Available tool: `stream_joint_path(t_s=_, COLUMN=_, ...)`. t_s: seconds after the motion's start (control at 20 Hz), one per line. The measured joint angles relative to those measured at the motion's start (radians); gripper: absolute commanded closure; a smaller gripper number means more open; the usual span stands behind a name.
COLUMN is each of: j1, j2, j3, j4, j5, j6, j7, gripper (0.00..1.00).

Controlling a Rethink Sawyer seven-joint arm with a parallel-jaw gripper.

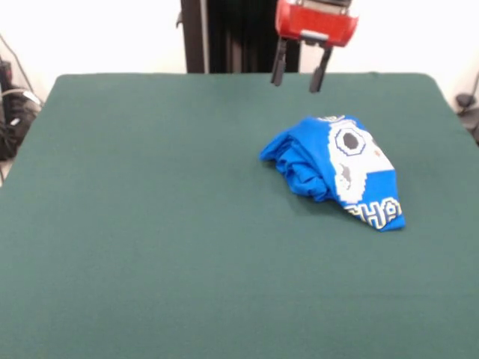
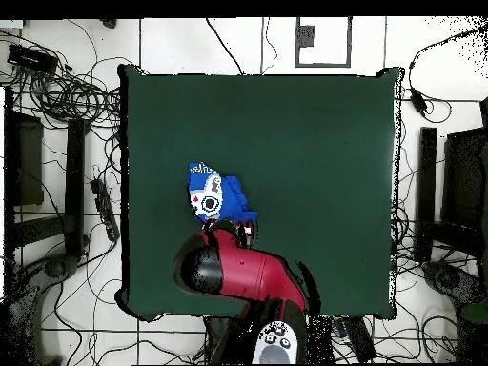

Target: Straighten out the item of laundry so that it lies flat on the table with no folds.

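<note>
The bright blue shirt (image 1: 333, 168) lies crumpled in a folded heap on the dark green table (image 1: 150, 224), right of the middle in the front view, with its white pixel graphic and block letters facing up. In the overhead view the shirt (image 2: 215, 195) lies left of the table's (image 2: 315, 152) middle, and the red arm covers its near edge. My gripper (image 1: 300, 75) hangs above the table just behind the shirt. Its two dark fingers (image 1: 278, 69) stand apart and hold nothing.
The red and black arm (image 2: 243, 272) reaches in over the table's bottom edge in the overhead view. Cables, stands and dark equipment (image 2: 57, 95) ring the table on the floor. The black pedestal (image 1: 228, 34) stands behind the far edge.
</note>
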Motion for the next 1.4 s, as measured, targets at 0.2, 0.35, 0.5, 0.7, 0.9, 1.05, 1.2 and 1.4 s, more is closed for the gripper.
stream_joint_path(t_s=0.2, j1=-0.037, j2=0.0, j3=0.002, j4=-0.021, j5=0.0, j6=-0.006, j7=0.0, gripper=0.0)
stream_joint_path(t_s=0.35, j1=-0.07, j2=0.012, j3=0.007, j4=-0.031, j5=0.0, j6=-0.026, j7=0.0, gripper=0.0)
stream_joint_path(t_s=0.5, j1=-0.1, j2=0.032, j3=0.011, j4=-0.038, j5=0.0, j6=-0.052, j7=0.0, gripper=0.0)
stream_joint_path(t_s=0.7, j1=-0.156, j2=0.078, j3=0.027, j4=-0.042, j5=0.0, j6=-0.114, j7=0.0, gripper=0.0)
stream_joint_path(t_s=0.9, j1=-0.185, j2=0.112, j3=0.049, j4=-0.041, j5=0.0, j6=-0.151, j7=0.0, gripper=0.0)
stream_joint_path(t_s=1.05, j1=-0.19, j2=0.138, j3=0.062, j4=-0.04, j5=0.001, j6=-0.163, j7=0.0, gripper=0.0)
stream_joint_path(t_s=1.2, j1=-0.184, j2=0.149, j3=0.071, j4=-0.036, j5=0.001, j6=-0.163, j7=0.0, gripper=0.0)
stream_joint_path(t_s=1.4, j1=-0.15, j2=0.142, j3=0.071, j4=-0.022, j5=0.0, j6=-0.163, j7=0.0, gripper=0.0)
